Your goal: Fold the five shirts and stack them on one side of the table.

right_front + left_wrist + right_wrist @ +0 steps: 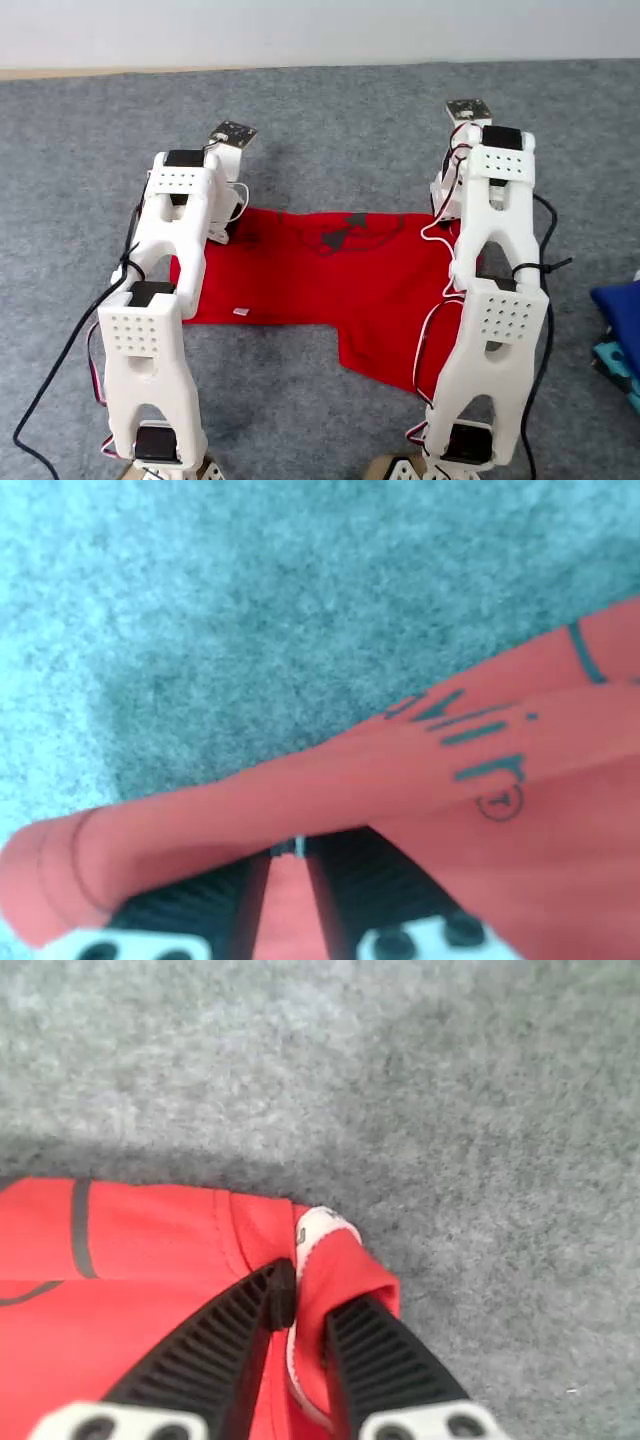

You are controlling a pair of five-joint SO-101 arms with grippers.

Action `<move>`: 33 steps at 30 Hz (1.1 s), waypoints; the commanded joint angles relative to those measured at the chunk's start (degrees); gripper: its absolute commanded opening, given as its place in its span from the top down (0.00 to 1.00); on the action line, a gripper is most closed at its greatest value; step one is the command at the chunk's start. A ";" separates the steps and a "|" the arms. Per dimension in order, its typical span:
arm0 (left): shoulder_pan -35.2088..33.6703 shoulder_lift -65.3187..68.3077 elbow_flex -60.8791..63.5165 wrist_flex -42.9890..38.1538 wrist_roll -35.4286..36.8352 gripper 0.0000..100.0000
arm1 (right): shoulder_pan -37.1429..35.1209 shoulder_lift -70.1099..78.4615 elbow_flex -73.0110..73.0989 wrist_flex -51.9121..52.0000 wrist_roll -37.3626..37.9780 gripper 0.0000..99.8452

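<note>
The left hand [288, 852] is at the far left corner of the red shirt [300, 275]. Its black fingers [200, 905] are pressed close on a strip of red cloth that runs between them, just beside the shirt's bottom hem. The shirt lies spread over the middle of the grey tabletop [300, 110] between the two arms, with a dark print [345, 232] near its far edge and one flap reaching toward the near side by the right arm. The right hand [310, 1308] is at the shirt's far right corner, pinching a raised fold of red cloth that shows a white patch [320, 1228]. Well off to the right, at the tabletop's edge, lies blue fabric [622, 305].
</note>
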 commanded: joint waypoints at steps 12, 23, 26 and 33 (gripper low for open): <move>-0.35 -0.44 -1.80 0.53 -0.35 1.00 | -5.41 -5.23 -17.14 5.67 0.35 0.74; -0.70 -0.88 -1.80 0.53 -0.18 1.00 | -4.97 -8.40 -30.86 14.81 0.70 0.76; -0.70 -1.14 -2.15 0.62 -0.09 1.00 | -5.05 -12.18 -29.80 14.81 0.70 0.86; -0.53 -8.44 -7.69 5.36 0.00 1.00 | -4.53 -22.46 -23.21 14.81 3.34 0.99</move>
